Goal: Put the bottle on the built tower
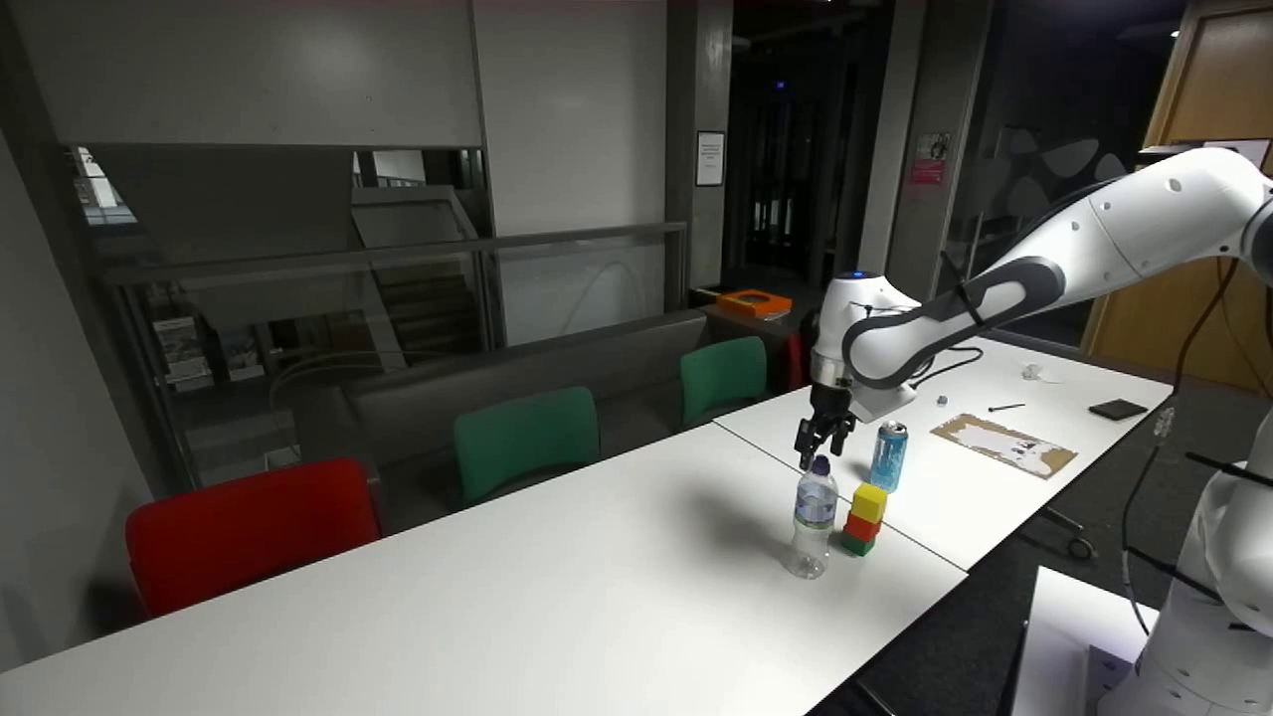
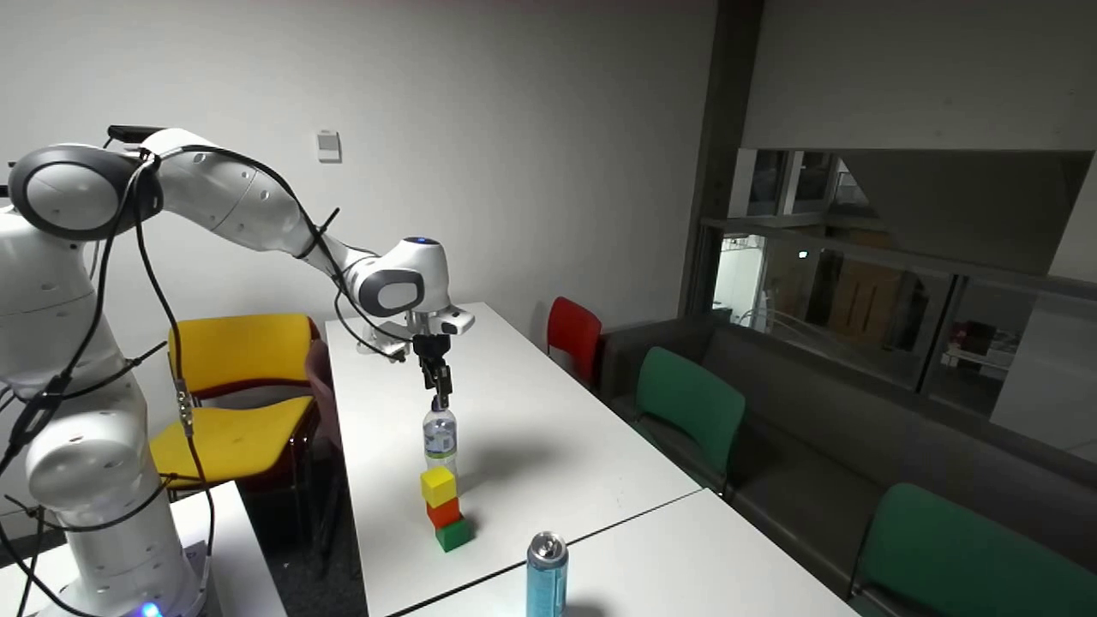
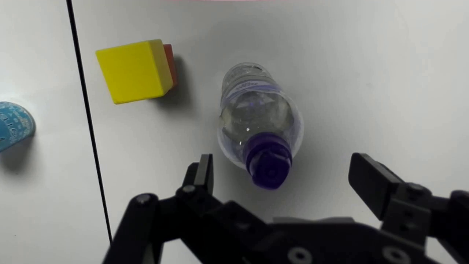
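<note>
The bottle (image 1: 814, 512) is clear plastic with a purple cap and stands upright on the white table; it also shows in an exterior view (image 2: 440, 435) and in the wrist view (image 3: 258, 113). The built tower (image 1: 863, 519) is a yellow block over a red-orange one over a green one, standing close beside the bottle. It also shows in an exterior view (image 2: 444, 512); the wrist view shows mostly its yellow top (image 3: 130, 71). My gripper (image 1: 823, 447) is open and empty just above the bottle. In the wrist view its fingers (image 3: 284, 165) lie apart on either side of the cap.
A blue can (image 1: 889, 457) stands near the tower, across the table seam; it also shows in an exterior view (image 2: 547, 576). A brown-and-white board (image 1: 1004, 445) and a dark flat object (image 1: 1117, 410) lie farther along. Chairs line the table's far side.
</note>
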{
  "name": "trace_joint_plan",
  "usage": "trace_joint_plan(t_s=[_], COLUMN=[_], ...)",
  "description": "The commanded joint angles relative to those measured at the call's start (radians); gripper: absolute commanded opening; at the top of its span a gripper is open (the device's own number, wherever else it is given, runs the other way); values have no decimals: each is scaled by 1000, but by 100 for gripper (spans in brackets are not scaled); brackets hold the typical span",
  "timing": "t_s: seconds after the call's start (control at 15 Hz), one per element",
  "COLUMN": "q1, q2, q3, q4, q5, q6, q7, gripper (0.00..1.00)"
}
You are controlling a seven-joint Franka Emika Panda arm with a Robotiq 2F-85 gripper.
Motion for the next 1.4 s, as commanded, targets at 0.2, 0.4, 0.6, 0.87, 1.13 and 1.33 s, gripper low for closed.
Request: trace_joint_plan(t_s=[0.2,0.4,0.6,0.87,1.13,1.33], q1=[-2,-1,0,1,2,2], q2=[21,34,48,58,61,43], q3=[-11,-10,-9,-6,-5,-4], q4=[5,10,17,28,39,34], q5=[36,34,26,8,-5,-20], q6=[-21,-26,-28,-29,-36,-41], q7=[-36,-34,-29,-18,-12,4], gripper=[100,100,67,38,18,12])
